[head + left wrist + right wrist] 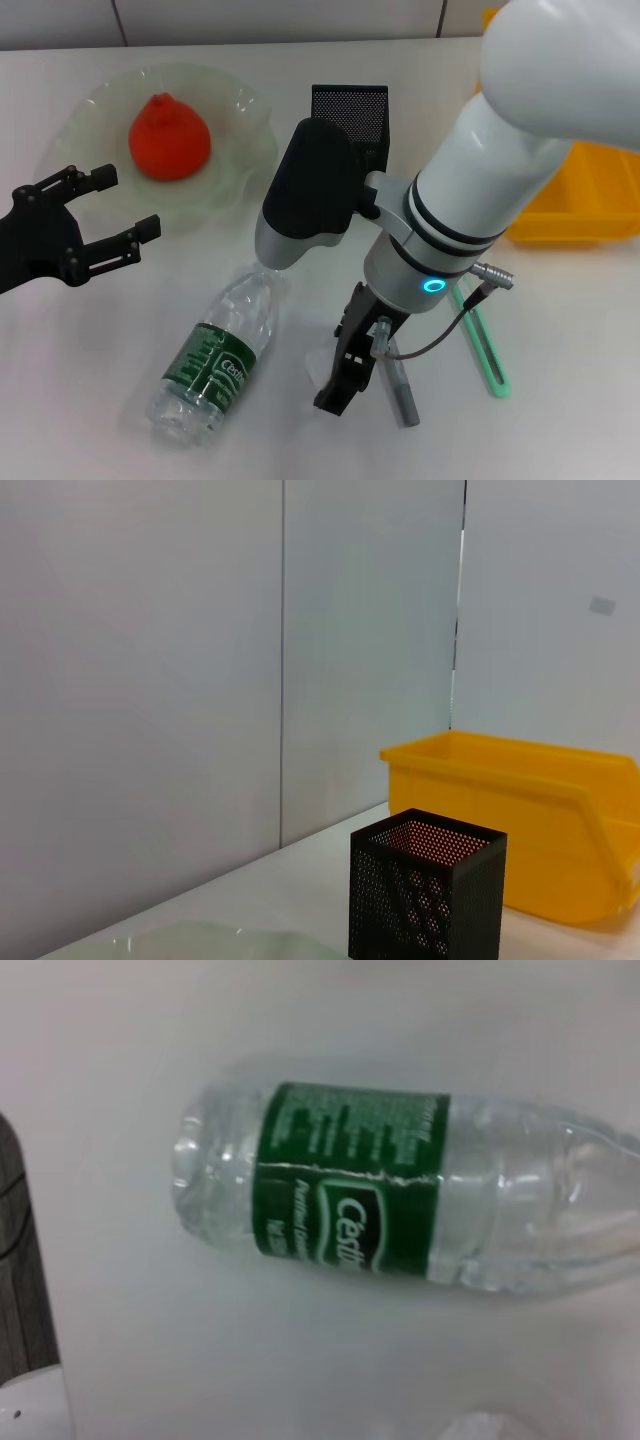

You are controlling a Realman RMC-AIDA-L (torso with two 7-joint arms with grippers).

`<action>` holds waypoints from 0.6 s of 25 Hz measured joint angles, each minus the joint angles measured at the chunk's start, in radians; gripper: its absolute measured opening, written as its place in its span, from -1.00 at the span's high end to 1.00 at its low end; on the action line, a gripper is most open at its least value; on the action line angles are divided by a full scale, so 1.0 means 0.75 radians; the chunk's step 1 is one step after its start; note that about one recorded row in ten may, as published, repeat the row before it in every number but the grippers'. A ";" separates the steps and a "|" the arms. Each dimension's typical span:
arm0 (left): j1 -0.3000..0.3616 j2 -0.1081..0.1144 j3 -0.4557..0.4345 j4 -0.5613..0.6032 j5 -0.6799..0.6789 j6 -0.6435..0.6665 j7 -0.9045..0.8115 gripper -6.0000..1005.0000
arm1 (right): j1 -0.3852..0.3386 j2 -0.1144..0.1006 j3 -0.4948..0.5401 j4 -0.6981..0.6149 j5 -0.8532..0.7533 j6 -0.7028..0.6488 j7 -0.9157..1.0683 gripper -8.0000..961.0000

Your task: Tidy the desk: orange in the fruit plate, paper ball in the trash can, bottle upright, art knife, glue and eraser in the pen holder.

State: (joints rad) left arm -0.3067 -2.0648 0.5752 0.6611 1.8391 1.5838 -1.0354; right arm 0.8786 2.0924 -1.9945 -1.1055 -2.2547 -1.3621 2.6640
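The orange (168, 136) lies in the translucent fruit plate (240, 120), whose rim also shows in the left wrist view (220, 942). My left gripper (128, 200) hovers open at the plate's near left edge, holding nothing. The clear bottle (215, 360) with a green label lies on its side; the right wrist view shows it close up (400, 1195). My right gripper (352, 375) points down at the table just right of the bottle, beside a grey stick that looks like the glue (402, 395). A slim green art knife (485, 350) lies to its right. The black mesh pen holder (350, 110) (428, 900) stands at the back. Paper ball and eraser are not identifiable.
A yellow bin (585, 205) (520, 810) sits at the right, behind the right arm. A small whitish thing (320, 365) (480, 1425) rests by the right gripper; I cannot tell what it is. The bulky right arm hides part of the middle of the table.
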 joint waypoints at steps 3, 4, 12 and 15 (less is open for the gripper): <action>0.001 0.000 0.000 0.000 0.000 0.002 0.002 -0.66 | 0.023 0.000 -0.006 0.046 0.004 0.009 0.011 -0.54; 0.001 0.000 0.000 0.000 0.000 0.002 0.004 -0.66 | 0.027 0.000 -0.002 0.053 0.005 0.013 0.012 -0.54; 0.008 0.000 -0.006 0.000 -0.007 0.023 0.043 -0.66 | -0.011 -0.007 0.190 -0.082 -0.009 -0.100 0.020 -0.40; 0.001 0.000 -0.008 0.000 -0.008 0.031 0.047 -0.66 | -0.064 -0.010 0.336 -0.217 -0.095 -0.188 0.021 -0.22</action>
State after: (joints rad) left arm -0.3060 -2.0647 0.5690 0.6611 1.8331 1.6070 -1.0004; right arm 0.8304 2.0847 -1.7426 -1.2682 -2.3262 -1.5028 2.6798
